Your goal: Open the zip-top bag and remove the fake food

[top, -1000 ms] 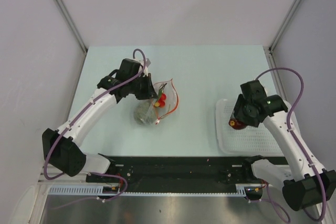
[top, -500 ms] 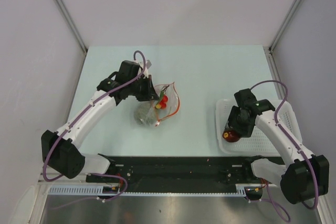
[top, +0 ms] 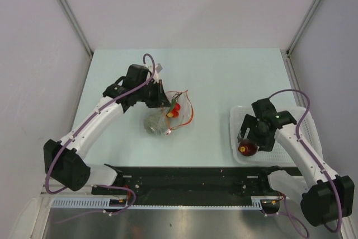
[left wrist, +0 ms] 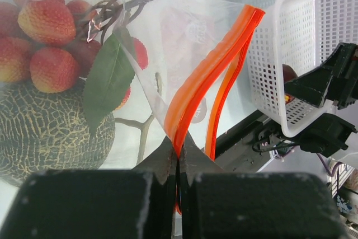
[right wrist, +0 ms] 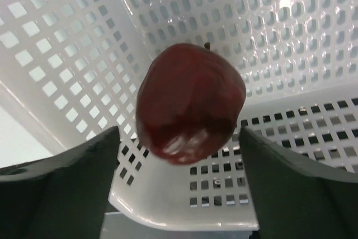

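The clear zip-top bag (top: 180, 117) lies at mid-left of the table, its red-orange zip strip (left wrist: 210, 71) parted. My left gripper (top: 163, 101) is shut on one side of the strip, as the left wrist view (left wrist: 179, 155) shows. Inside the bag are a cluster of red-and-yellow bits (left wrist: 47, 29) and a rounded pale-green netted vegetable (left wrist: 50, 132). The dark red apple (right wrist: 190, 102) lies in the near-left corner of the white mesh basket (top: 302, 111). My right gripper (right wrist: 179, 137) is open, its fingers (right wrist: 84, 166) either side of the apple and apart from it.
The basket stands at the right of the table and also shows in the left wrist view (left wrist: 296, 48). A black rail (top: 190, 186) with the arm bases runs along the near edge. White walls close in the left, back and right.
My right gripper has come down into the basket's near-left corner with the apple and has opened off it. My left gripper has kept its hold; the bag mouth has widened slightly.
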